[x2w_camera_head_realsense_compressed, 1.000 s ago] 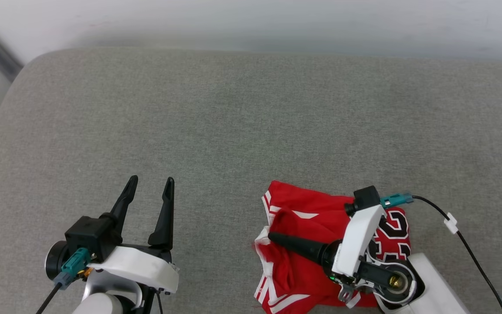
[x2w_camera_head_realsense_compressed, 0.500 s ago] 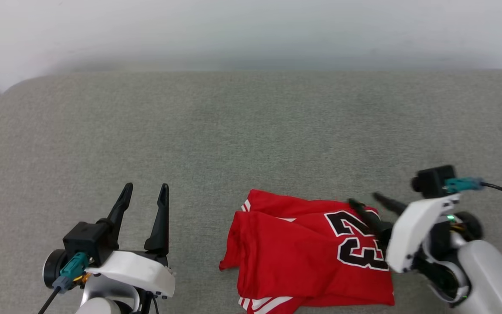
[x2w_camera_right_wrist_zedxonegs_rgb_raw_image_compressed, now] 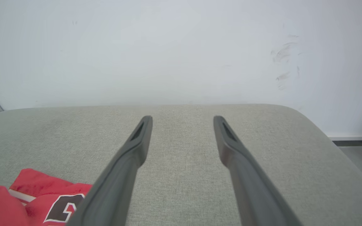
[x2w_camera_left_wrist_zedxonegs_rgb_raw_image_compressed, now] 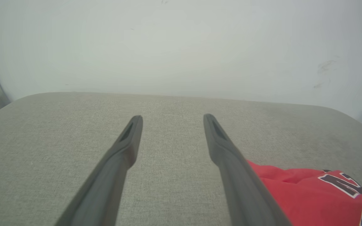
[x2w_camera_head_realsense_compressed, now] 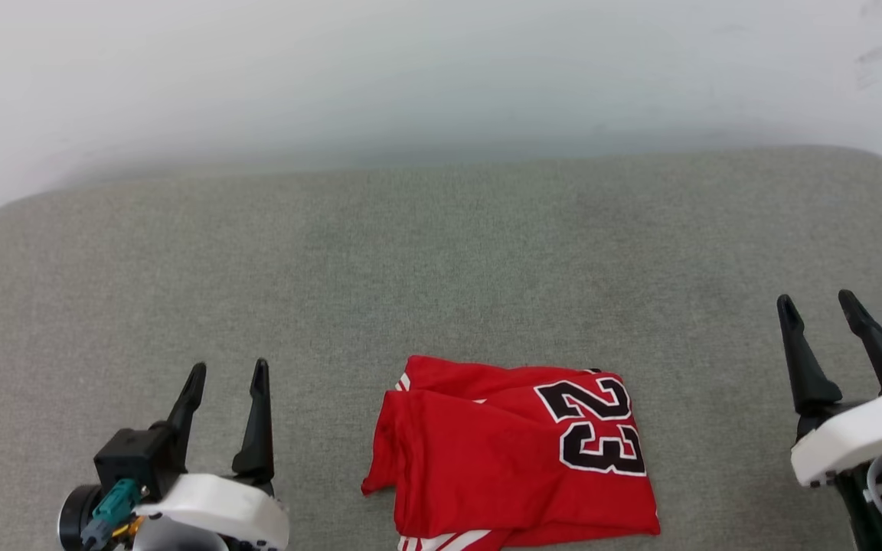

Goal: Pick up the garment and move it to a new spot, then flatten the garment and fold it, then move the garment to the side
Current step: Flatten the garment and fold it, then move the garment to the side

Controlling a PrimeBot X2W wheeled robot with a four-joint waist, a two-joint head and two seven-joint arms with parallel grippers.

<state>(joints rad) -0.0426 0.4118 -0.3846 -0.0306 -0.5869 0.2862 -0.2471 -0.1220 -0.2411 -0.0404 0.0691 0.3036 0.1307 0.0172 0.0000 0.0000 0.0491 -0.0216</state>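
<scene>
Garment (x2w_camera_head_realsense_compressed: 502,459) lies folded on wide grey cushion (x2w_camera_head_realsense_compressed: 441,268).

One red jersey (x2w_camera_head_realsense_compressed: 510,451) at lower centre; two open pincers, the left pincer (x2w_camera_head_realsense_compressed: 228,373) and the right pincer (x2w_camera_head_realsense_compressed: 816,302); one grey cushion (x2w_camera_head_realsense_compressed: 441,268).

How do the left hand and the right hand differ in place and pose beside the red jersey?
The left hand sits lower in the head view; the right hand stands higher. The jersey lies to the right of the left hand, but to the left of the right hand. Both hands are open, empty and apart from the jersey.
</scene>
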